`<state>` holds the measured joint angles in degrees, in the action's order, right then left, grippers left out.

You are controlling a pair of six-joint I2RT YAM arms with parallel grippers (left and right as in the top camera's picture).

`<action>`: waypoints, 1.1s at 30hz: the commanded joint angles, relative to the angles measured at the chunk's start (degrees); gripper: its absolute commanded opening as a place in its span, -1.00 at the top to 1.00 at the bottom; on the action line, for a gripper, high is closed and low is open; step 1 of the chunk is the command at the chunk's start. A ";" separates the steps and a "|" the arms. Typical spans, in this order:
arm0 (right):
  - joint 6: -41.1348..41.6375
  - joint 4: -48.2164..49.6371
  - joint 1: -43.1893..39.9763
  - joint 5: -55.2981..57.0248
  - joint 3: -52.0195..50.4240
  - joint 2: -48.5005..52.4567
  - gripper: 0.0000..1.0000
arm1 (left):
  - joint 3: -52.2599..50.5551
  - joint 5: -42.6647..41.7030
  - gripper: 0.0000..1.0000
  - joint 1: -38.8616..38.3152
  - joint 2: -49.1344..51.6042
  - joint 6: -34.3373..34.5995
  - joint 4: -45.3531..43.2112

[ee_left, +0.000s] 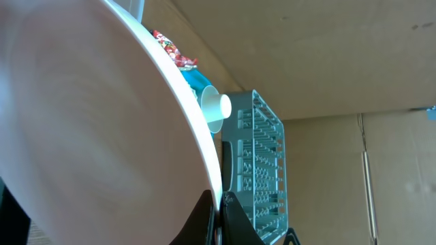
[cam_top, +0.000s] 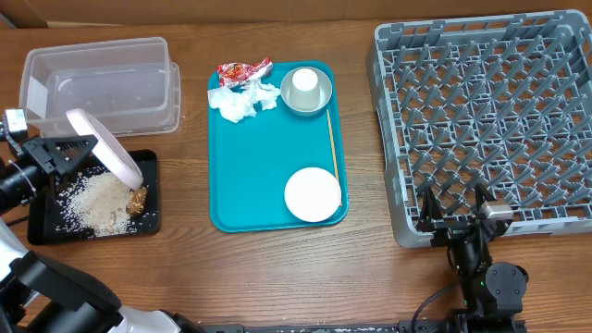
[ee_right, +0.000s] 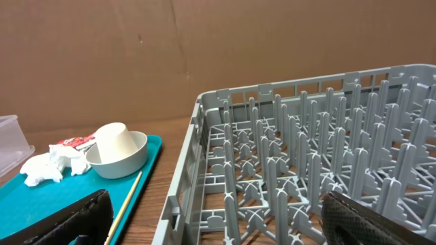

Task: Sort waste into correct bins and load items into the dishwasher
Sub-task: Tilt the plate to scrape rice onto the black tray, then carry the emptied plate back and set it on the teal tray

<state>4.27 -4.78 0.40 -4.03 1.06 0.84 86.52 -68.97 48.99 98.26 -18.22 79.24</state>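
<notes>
My left gripper [cam_top: 85, 150] is shut on the rim of a pink plate [cam_top: 109, 148], holding it tilted on edge over a black tray [cam_top: 148, 218] that holds spilled rice and brown food scraps [cam_top: 104, 203]. In the left wrist view the plate [ee_left: 88, 136] fills the left half of the frame, with the jaws [ee_left: 216, 207] pinching its rim. A teal tray [cam_top: 268, 157] carries a crumpled napkin [cam_top: 242, 100], a red wrapper [cam_top: 243, 69], a paper cup in a grey bowl [cam_top: 306, 89], a chopstick [cam_top: 331, 148] and a white lid [cam_top: 313, 194]. My right gripper [cam_top: 455, 209] is open and empty at the front edge of the grey dish rack [cam_top: 481, 120].
A clear plastic bin [cam_top: 102, 79] stands at the back left, behind the black tray. In the right wrist view the rack [ee_right: 320, 156] is straight ahead and the teal tray [ee_right: 54, 194] lies to its left. A cardboard wall stands behind the table.
</notes>
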 commanded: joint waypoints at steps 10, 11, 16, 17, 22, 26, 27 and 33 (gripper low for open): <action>-0.20 0.20 -0.15 0.57 -0.61 -0.68 -1.00 | -0.11 -10.84 0.92 0.22 -0.90 3.08 1.99; -0.20 0.20 -0.15 0.57 -0.59 -0.68 -1.00 | -0.11 -11.23 0.92 0.24 -0.90 2.21 1.62; -0.20 0.20 -0.15 0.55 -0.61 -0.68 -1.00 | -0.11 -9.66 0.92 -1.40 -1.11 -0.20 8.22; -0.20 0.20 -0.15 0.55 -0.61 -0.68 -1.00 | -0.11 -10.69 0.92 -2.32 -1.27 -5.31 10.69; -0.20 0.20 -0.15 0.55 -0.61 -0.68 -1.00 | -0.11 -9.88 0.92 -6.67 -2.10 -15.85 15.74; -0.20 0.20 -0.15 0.57 -0.61 -0.68 -1.00 | -0.11 -8.24 0.92 -12.70 -2.78 -18.71 17.62; -0.20 0.20 -0.15 0.57 -0.61 -0.68 -1.00 | -0.11 -7.39 0.92 -14.80 -2.91 -18.99 17.59; -0.20 0.20 -0.15 0.55 -0.61 -0.68 -1.00 | -0.11 -1.22 0.92 -30.05 -3.17 -21.64 15.50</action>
<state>4.25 -4.78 0.40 -4.03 1.04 0.84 86.52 -73.84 24.77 97.10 -36.03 95.85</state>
